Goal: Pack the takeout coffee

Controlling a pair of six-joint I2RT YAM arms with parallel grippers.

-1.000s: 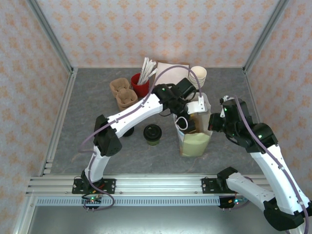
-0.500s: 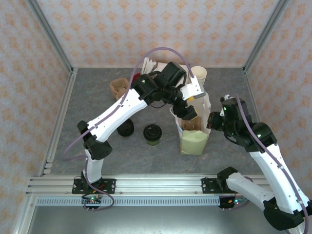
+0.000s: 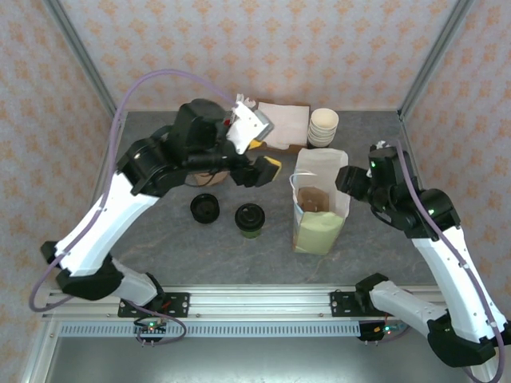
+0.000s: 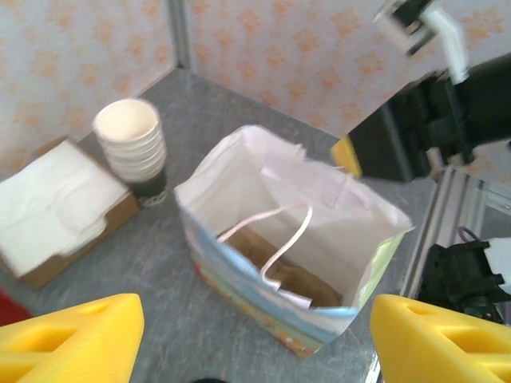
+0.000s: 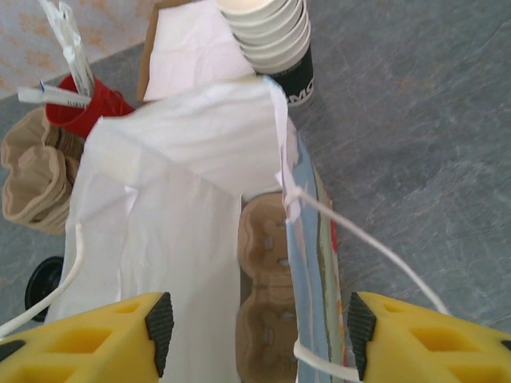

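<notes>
Paper bag [image 3: 319,199] stands unheld: right gripper [image 5: 259,339] has just spread its jaws off the rim, left gripper [image 4: 255,335] has withdrawn, wide and empty. Takeout coffee [image 3: 250,219] waits unpacked beside the bag.

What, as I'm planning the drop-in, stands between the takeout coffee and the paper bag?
Nothing visible: bare table separates the takeout coffee from the open paper bag. A cardboard carrier lies inside at the bottom.
</notes>
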